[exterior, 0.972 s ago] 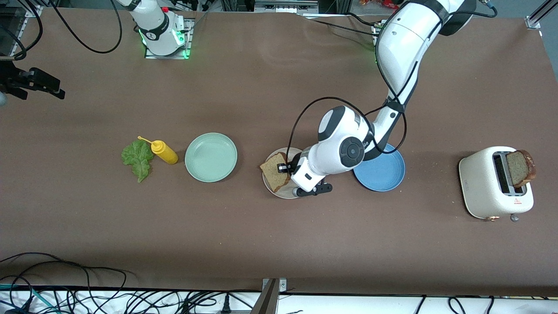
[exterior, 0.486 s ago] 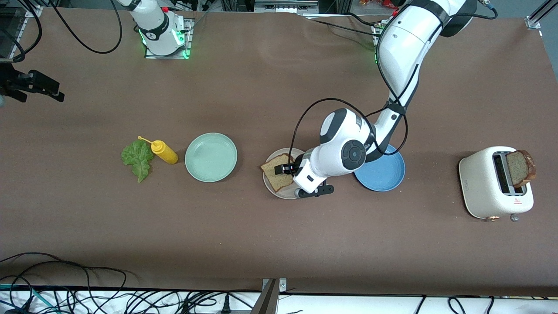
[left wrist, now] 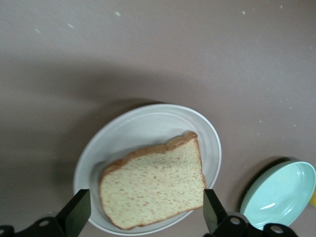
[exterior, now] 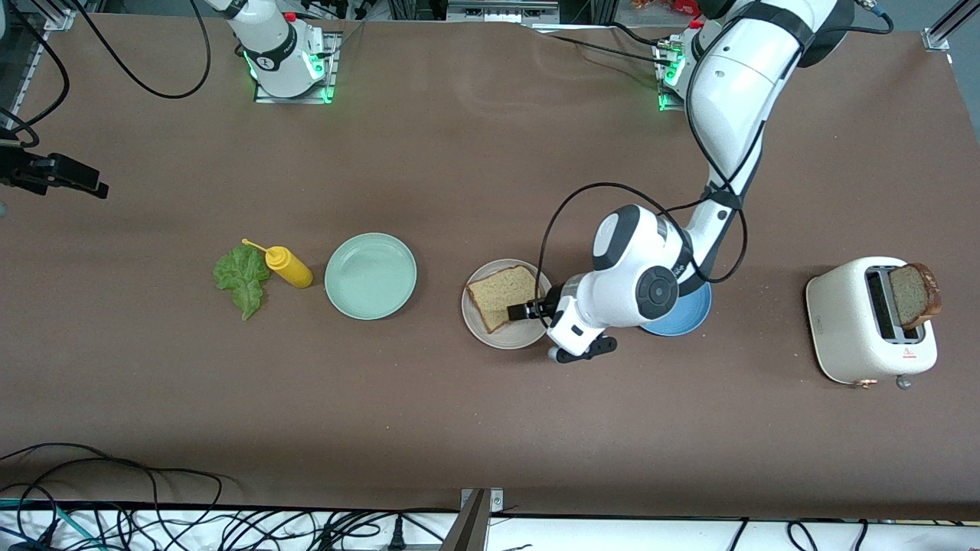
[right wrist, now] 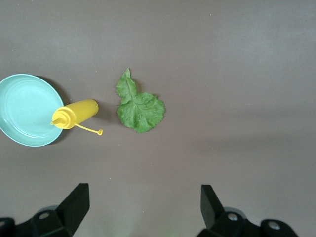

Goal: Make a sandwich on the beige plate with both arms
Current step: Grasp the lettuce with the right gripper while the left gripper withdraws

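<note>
Desk point(exterior: 459, 428): matte brown. Beige plate point(exterior: 481, 330): pale off-white. Bread slice point(exterior: 498, 295) on it: tan, brown-speckled, darker crust. Second slice point(exterior: 911, 295): same speckle, in cream-white toaster point(exterior: 842, 321). Other plates: mint-green point(exterior: 370, 275), blue point(exterior: 693, 310). Lettuce leaf point(exterior: 241, 279): ruffled green. Squeeze bottle point(exterior: 289, 267): yellow. Arms: glossy white, black bands.

Your left arm point(exterior: 720, 115) is glossy white, its rounded joints capped in dark grey and black, with a black cable looping off the wrist. Its claw point(exterior: 523, 311) is black, with wedge-shaped fingers point(left wrist: 76, 216). The right arm's base point(exterior: 279, 53) is white, ringed in black, and lit green underneath.
</note>
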Tool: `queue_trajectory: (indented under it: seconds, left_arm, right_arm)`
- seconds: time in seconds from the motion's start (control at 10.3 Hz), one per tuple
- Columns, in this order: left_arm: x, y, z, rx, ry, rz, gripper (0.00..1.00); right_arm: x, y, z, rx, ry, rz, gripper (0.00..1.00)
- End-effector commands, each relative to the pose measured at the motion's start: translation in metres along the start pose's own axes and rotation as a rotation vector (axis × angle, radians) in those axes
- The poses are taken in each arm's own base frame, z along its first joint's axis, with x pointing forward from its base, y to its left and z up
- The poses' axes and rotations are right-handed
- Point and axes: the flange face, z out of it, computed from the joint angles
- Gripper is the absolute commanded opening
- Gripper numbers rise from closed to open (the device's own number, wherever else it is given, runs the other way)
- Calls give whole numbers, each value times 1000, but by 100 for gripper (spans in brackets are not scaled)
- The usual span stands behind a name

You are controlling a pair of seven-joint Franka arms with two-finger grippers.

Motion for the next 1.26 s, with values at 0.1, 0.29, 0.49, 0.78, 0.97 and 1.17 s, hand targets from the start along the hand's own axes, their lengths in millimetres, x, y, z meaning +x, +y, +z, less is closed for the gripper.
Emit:
queue_trajectory:
  seconds: [0.1, 0.29, 0.49, 0.78, 0.97, 1.17]
  left_arm:
    - [4, -17, -37, 125, 12, 59, 100]
    - [9, -32, -57, 191, 20, 68, 100]
    - [19, -48, -68, 226, 38, 62, 100]
    - [26, -76, -96, 270, -5, 123, 100]
    - [33, -106, -123, 348, -25, 190, 100]
    - [40, -147, -164, 356, -68, 241, 100]
  right_arm:
    - [27, -8, 61, -13, -104, -25, 100]
    - [52, -22, 101, -13, -102, -33, 100]
    - [77, -25, 142, -27, -82, -48, 100]
    - [95, -38, 207, 11, -82, -44, 100]
    - [90, -34, 260, 7, -130, -33, 100]
    - [86, -32, 311, 22, -188, -23, 100]
